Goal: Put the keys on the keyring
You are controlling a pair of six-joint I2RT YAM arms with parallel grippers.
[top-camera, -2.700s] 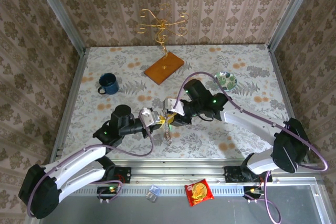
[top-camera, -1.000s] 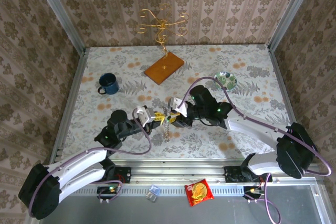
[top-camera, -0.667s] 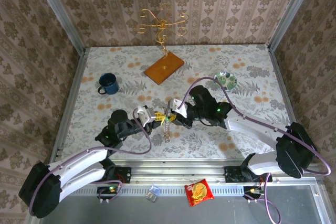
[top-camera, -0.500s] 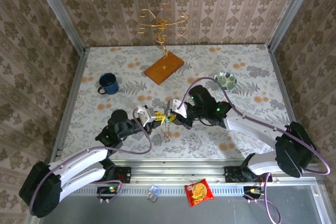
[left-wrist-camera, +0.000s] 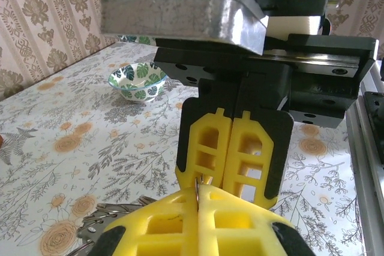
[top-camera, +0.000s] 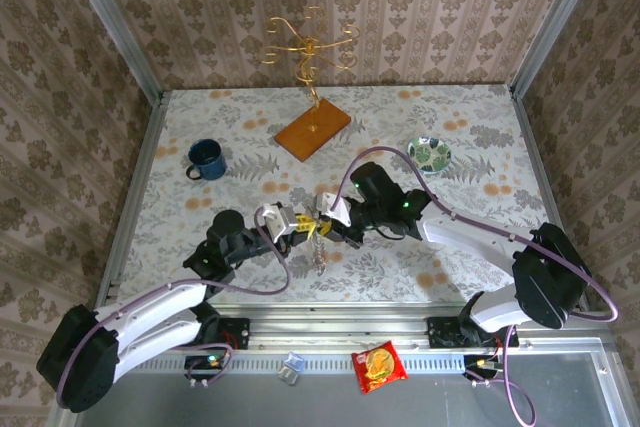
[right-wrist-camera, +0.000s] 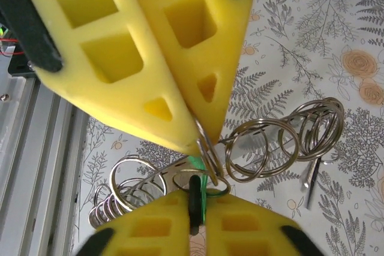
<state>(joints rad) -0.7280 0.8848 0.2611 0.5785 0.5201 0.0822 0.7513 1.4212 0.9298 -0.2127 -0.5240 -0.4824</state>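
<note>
Floral table (top-camera: 470, 247), keyring (right-wrist-camera: 204, 143) in left jaws, green key (right-wrist-camera: 203, 196) in right jaws

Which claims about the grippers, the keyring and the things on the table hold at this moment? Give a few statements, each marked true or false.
1. The left gripper is shut on the thin keyring. True.
2. The right gripper is wide open and holds nothing. False: its fingers pinch the green-headed key, right at the keyring.
3. The blue mug lies tipped on its side. False: it stands upright on the left of the table, away from both grippers.
4. The patterned bowl sits on the table, on the right arm's side. True.
</note>
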